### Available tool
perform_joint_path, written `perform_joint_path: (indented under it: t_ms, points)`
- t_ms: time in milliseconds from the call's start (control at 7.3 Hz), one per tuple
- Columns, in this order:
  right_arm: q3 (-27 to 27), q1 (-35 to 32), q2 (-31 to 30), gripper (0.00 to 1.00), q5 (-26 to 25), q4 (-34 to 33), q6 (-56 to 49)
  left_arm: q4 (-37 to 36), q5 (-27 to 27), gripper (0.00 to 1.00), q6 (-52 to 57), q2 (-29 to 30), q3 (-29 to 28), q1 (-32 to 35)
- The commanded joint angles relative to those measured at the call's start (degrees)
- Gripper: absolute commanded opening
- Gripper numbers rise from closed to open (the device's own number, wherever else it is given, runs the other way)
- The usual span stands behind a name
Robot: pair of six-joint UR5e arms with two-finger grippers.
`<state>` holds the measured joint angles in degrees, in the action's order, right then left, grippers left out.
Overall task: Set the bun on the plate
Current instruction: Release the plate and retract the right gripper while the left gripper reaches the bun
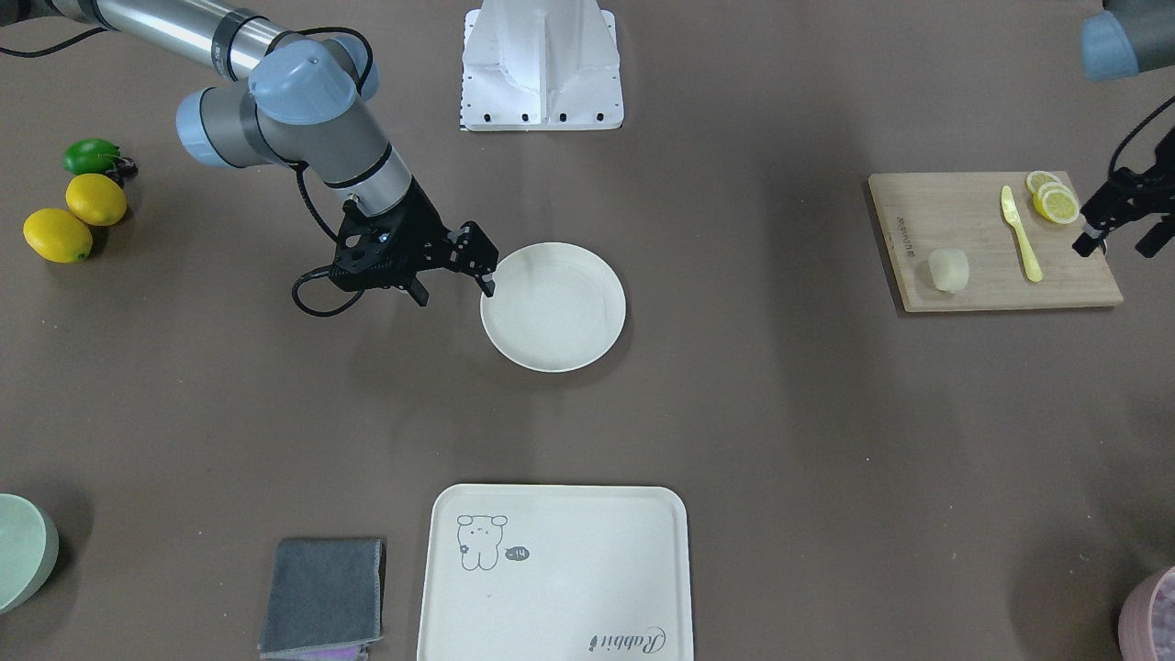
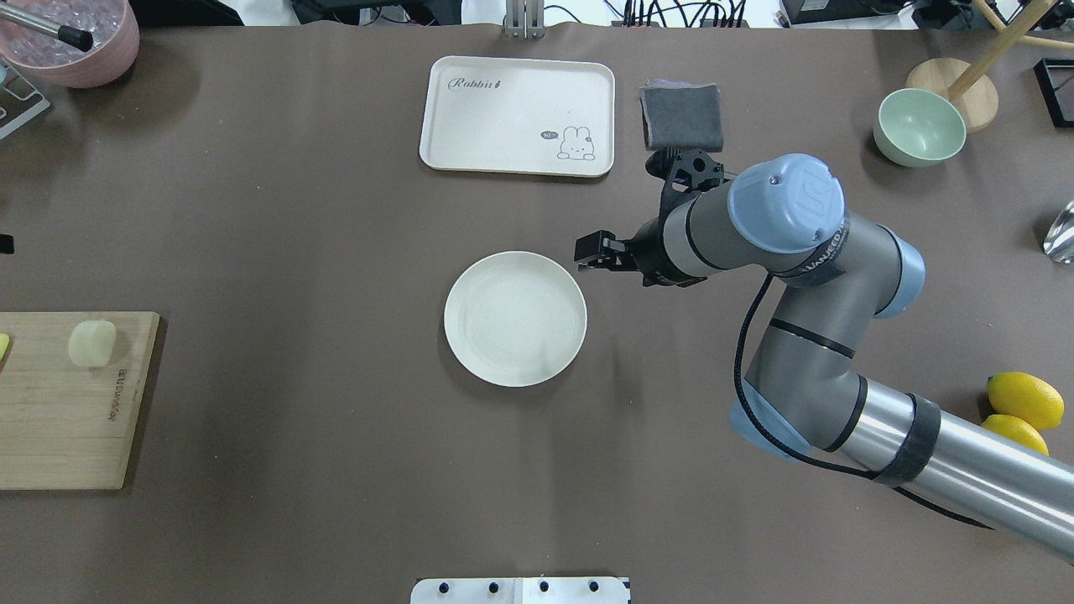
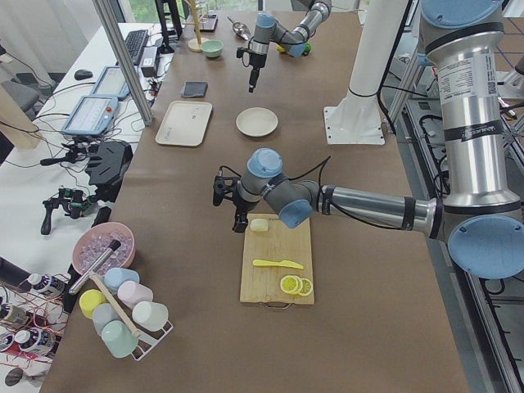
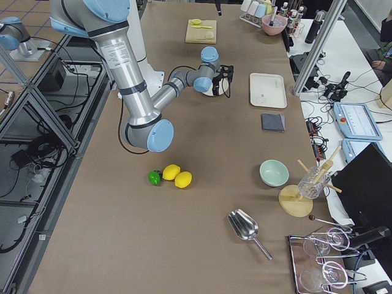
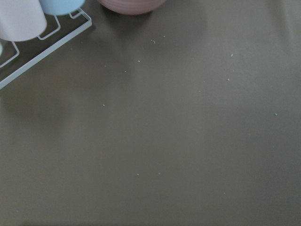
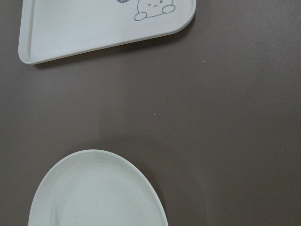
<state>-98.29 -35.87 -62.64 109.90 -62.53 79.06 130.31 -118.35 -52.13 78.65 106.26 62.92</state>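
The bun point(image 1: 948, 270), a pale cream lump, lies on a wooden cutting board point(image 1: 973, 220) and also shows in the overhead view point(image 2: 91, 343). My left gripper point(image 1: 1115, 244) hangs open and holds nothing. It is by the board's edge near the lemon slices point(image 1: 1054, 200), apart from the bun. The round cream plate point(image 1: 553, 307) sits mid-table with nothing on it point(image 2: 515, 318). My right gripper point(image 1: 454, 288) stands open beside the plate's rim, nothing between its fingers. The right wrist view shows the plate point(image 6: 94, 193) from above.
A yellow knife point(image 1: 1021, 232) lies on the board. A cream tray with a rabbit drawing point(image 1: 551, 569) and a grey cloth point(image 1: 321, 597) lie across the table. Lemons point(image 1: 73, 220), a green bowl point(image 2: 919, 126), a pink bowl point(image 2: 75, 42) and a cup rack point(image 5: 28, 28) stand at the edges.
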Motion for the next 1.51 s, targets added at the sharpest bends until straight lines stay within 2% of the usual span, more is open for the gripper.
perform_joint_path:
  t_ms: [0,411,685,959,1096,1233,1370]
  points:
    - [-0.4,-1.5,-0.3,1.00,1.1,-0.1,0.0,0.5,9.0,0.98,-5.8,-0.6,0.1,-10.9]
    - [-0.5,-3.2,-1.3,1.00,1.8,0.0,-0.1,8.9,8.3,0.97,-6.7,-0.7,-5.4,-13.9]
    - [-0.5,-3.9,-1.5,1.00,1.3,0.0,0.1,8.9,8.5,0.97,-6.6,-0.8,-5.4,-15.4]
    - [-1.1,-6.7,-3.1,1.00,3.1,-0.5,-0.5,8.9,8.7,0.82,-6.4,-0.8,-5.5,-16.4]
    - [-2.2,-8.8,-6.0,1.00,5.5,-0.7,-2.4,8.9,8.8,0.79,-6.3,-1.3,-5.6,-16.4]
    - [-2.3,-12.9,-7.0,1.00,9.2,-2.1,-6.9,9.2,8.8,0.69,-6.3,-1.4,-5.6,-16.4]
    - [-2.5,-15.3,-7.4,1.00,11.2,-6.2,-12.0,9.2,8.8,0.65,-6.3,-1.4,-5.8,-16.4]
